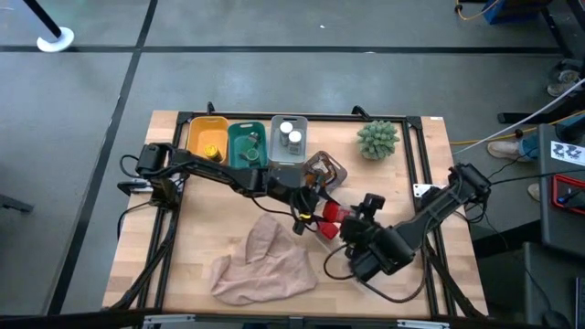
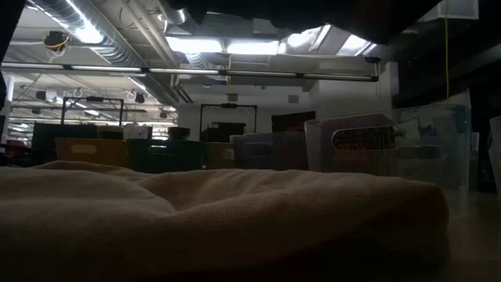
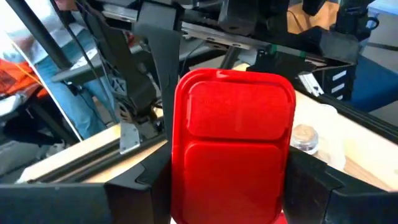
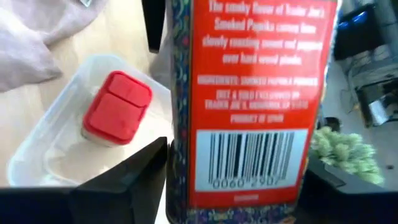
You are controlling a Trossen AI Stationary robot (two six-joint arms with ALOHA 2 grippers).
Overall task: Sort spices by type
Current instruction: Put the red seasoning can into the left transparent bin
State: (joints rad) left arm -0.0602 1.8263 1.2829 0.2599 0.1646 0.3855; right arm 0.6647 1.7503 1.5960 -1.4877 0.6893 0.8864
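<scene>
A red spice tin (image 1: 329, 213) with a red lid hangs between my two grippers above the table's middle. My left gripper (image 1: 311, 210) is shut on its lid end (image 3: 233, 143). My right gripper (image 1: 349, 224) is part open around its other end, where the label's barcode (image 4: 249, 158) is. A second red-lidded tin (image 4: 116, 107) stands in a clear tray (image 1: 324, 169) just below them. At the far edge sit a yellow bin (image 1: 206, 137), a green bin (image 1: 247, 144) and a clear bin holding two silver-capped jars (image 1: 289, 137). My left gripper pinches the tin's lid end (image 3: 180, 174) between its two fingers, one on each side wall, coming level from the table's left. The lid faces back toward its wrist. The tin is lifted clear of the table. My right gripper is part open around the tin near its barcode end (image 4: 186, 174), one finger on each side. It comes from the table's right and near side. The tin runs forward along the fingers, away from the wrist.
A crumpled beige cloth (image 1: 265, 260) lies on the near side and fills the low view (image 2: 219, 211). A green spiky plant ball (image 1: 377, 139) sits at the far right. Black frame rails run along the table's left and right sides.
</scene>
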